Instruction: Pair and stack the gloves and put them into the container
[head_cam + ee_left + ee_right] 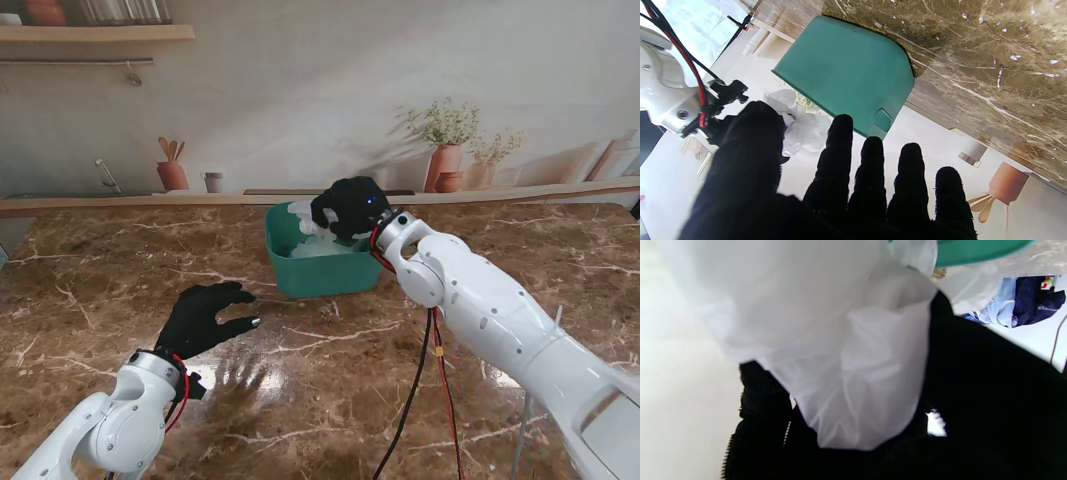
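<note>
The right hand [350, 207] is closed around the crumpled translucent gloves [305, 228], holding them just over the green container [318, 272]. The left hand [207, 317] hovers empty, fingers spread, above the marble table [330, 400]. Only the release looks left.

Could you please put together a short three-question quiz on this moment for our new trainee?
1. True or false: the black-gloved right hand holds the thin white translucent gloves over the green plastic container.
2. Which describes the black-gloved left hand? A) shut on a glove; B) open, fingers spread above the brown marble table, holding nothing; C) inside the container.
3. Fill in: in the stand's view, the container sits ____ from me than the left hand.

Key:
1. True; the wrist view shows the white material pinched in the fingers.
2. B.
3. Farther.
</note>
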